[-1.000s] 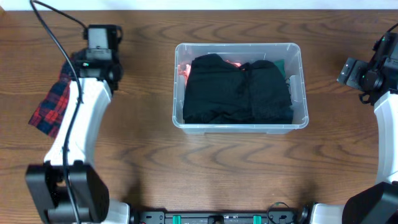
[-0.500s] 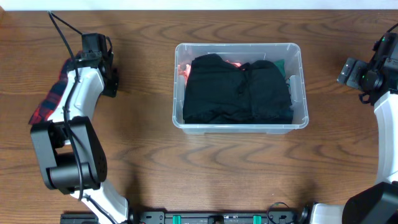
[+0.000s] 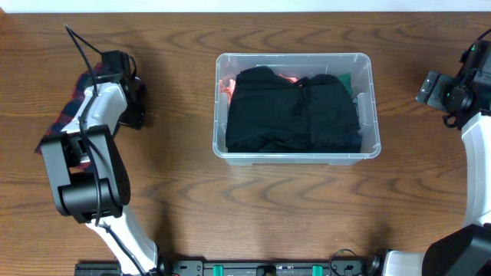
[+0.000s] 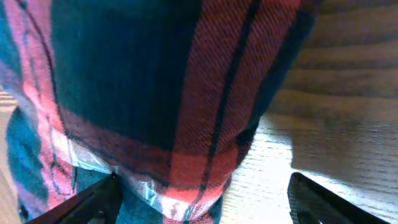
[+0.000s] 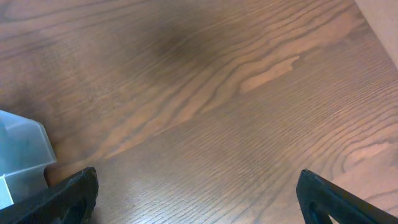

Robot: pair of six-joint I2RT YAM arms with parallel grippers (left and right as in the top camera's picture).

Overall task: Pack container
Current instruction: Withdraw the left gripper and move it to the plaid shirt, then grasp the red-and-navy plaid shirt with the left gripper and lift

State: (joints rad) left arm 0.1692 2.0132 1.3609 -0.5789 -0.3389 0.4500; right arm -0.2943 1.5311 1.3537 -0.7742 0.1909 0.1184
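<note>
Left pincer (image 4: 202,200) now farther over plaid cloth (image 4: 155,81)

Plaid cloth (image 4: 155,93) before a wide-spread pincer (image 4: 202,199)
The red and dark-blue cloth lies ahead of the pincer and between its tips. One fingertip is over the cloth, while the other stands clear over bare wooden surface (image 4: 336,143).

Clear container (image 3: 295,156) upright at table (image 3: 268,207) centre, packed with black clothing (image 3: 295,111).

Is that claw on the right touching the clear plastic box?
Apart. The overhead view shows a stretch of bare table between the right gripper and the box.
</note>
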